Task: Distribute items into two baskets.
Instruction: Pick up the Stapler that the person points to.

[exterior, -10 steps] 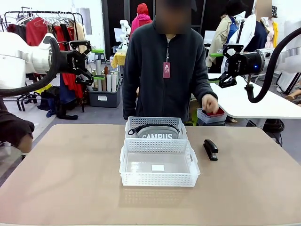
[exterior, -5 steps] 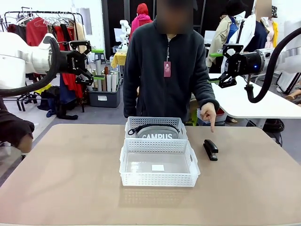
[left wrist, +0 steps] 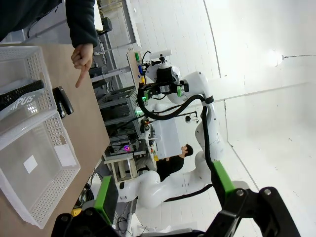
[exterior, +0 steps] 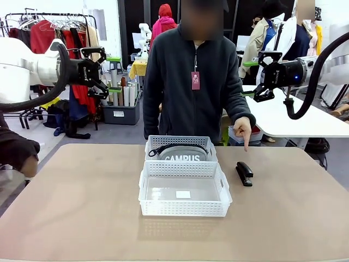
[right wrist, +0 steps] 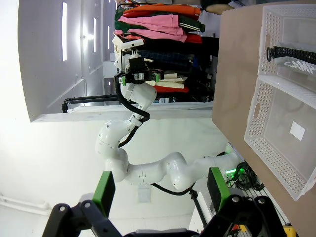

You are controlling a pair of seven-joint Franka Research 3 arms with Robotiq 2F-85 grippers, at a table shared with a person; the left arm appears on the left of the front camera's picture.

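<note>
1. Bench [exterior: 76,213]: a tan surface that carries all the task things near its middle.

2. Larger basket [exterior: 184,209]: stands nearest the robot. It holds nothing; a white label [exterior: 183,194] lies on its bottom.

3. Smaller basket [exterior: 154,143]: stands directly behind the larger basket, and the walls appear to touch. The grey pouch [exterior: 183,155] lies inside it, with the "CAMPUS" lettering facing the robot and the black strap along its top edge.

4. Stapler [exterior: 244,173]: lies flat on the bench to the robot's right of the baskets, level with the seam between them and just apart from their walls. It is in neither basket.

5. Person's hand [exterior: 243,131]: held above and beyond the stapler, with the index finger pointing down at it and no contact.

6. Left gripper [exterior: 102,72]: raised high over the robot's left side, well apart from the bench. The jaws are spread and hold nothing.

7. Right gripper [exterior: 260,77]: raised high over the robot's right side, with the jaws likewise spread and empty.

Progress: one item is stowed. The stapler is not yet stowed, and the pointing finger suggests it is the next item. The empty larger basket is the likely destination. The right gripper is on the stapler's side.
</note>
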